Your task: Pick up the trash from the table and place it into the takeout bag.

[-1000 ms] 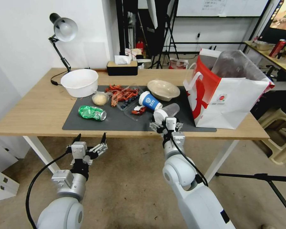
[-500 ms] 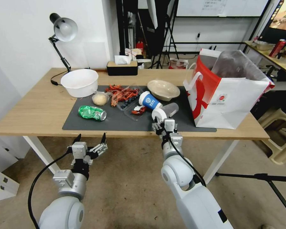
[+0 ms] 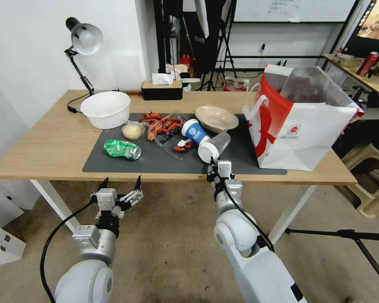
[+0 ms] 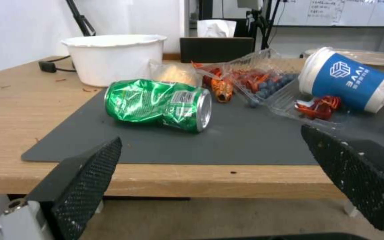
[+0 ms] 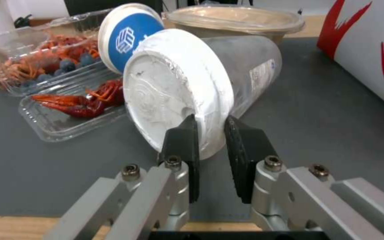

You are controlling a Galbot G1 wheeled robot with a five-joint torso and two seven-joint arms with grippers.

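The clear plastic cup (image 3: pixel 214 145) lies on its side on the dark mat (image 3: pixel 156 162), its white lid (image 5: pixel 170 90) facing the table's front edge. My right gripper (image 3: pixel 217 165) (image 5: pixel 210 123) is shut on the lid's lower rim. Against the cup rests the tipped blue paper cup (image 3: pixel 194 131) (image 5: pixel 127 36), with the beige bowl (image 3: pixel 217 118) behind both. The crushed green can (image 3: pixel 122 149) (image 4: pixel 156 105) and the small tub (image 3: pixel 132 131) lie at the mat's left. Below the table's front edge, in front of the can, my left gripper (image 3: pixel 118 185) (image 4: pixel 218 180) hangs open. The takeout bag (image 3: pixel 307 130) stands open at the right.
Clear trays of crayfish shells and blueberries (image 3: pixel 166 126) sit mid-mat. A large white bowl (image 3: pixel 106 108), a desk lamp (image 3: pixel 85 38) and a tissue box (image 3: pixel 161 89) stand along the back of the table (image 3: pixel 42 143). A stool (image 3: pixel 370 176) is to the right of the table.
My right gripper has gone from open to shut on the lid rim of the clear cup. The cup has shifted slightly left, toward the blue cup. The left arm has stayed put.
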